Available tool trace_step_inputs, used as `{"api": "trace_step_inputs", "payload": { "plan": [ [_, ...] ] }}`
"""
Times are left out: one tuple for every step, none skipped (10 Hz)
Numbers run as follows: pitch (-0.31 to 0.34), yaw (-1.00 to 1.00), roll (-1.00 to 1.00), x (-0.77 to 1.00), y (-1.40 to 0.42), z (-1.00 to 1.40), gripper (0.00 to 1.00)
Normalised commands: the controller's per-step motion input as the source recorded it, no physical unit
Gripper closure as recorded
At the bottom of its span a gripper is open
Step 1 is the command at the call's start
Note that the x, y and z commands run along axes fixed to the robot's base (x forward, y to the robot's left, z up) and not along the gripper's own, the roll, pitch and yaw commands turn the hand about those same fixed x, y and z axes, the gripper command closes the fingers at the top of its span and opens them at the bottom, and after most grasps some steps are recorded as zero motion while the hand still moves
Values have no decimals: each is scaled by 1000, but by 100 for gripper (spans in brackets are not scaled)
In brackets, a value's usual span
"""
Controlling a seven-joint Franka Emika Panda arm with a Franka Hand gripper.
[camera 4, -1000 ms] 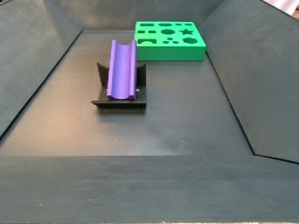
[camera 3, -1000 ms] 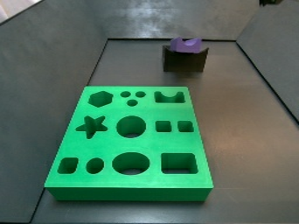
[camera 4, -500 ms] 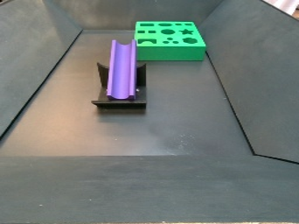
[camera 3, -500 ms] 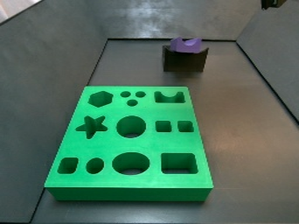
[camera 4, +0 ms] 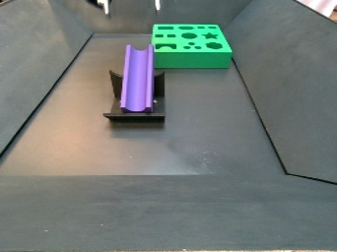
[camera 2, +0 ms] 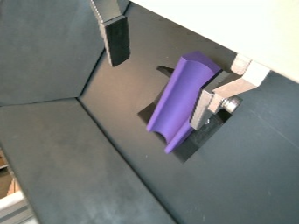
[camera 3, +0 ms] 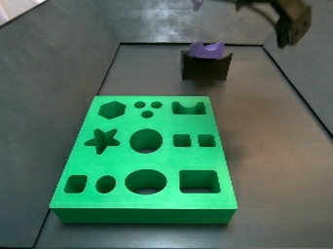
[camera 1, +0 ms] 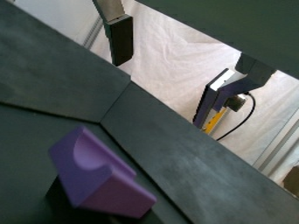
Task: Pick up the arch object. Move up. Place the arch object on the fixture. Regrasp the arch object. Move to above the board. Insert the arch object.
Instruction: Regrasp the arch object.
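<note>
Purple, the arch object [camera 4: 136,77] lies along the dark fixture [camera 4: 134,106], groove up, on the grey worktop [camera 4: 198,128]. The green board [camera 3: 147,154] lies apart from them, at the far end in one side view. Compared with half a second ago, the claw [camera 3: 289,17] has now come into the picture at the top edge, high above the fixture. In both wrist views its fingers [camera 2: 115,39] stand wide apart and hold nothing; the arch object [camera 2: 179,101] shows between them in only one of these views, far below.
</note>
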Motion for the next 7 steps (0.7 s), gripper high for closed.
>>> {"api": "trace_step_inputs", "payload": {
  "plan": [
    [-177,-15,67,67,33,-1000,0],
    [-159,-55,61,68,31,-1000,0],
    [-138,-78,57,67,31,-1000,0],
    [-103,-95,52,60,26,-932,0],
    [-89,-99,49,54,22,-818,0],
    [-44,-91,48,36,12,-538,0],
    [-27,-85,48,32,8,-427,0]
  ]
}}
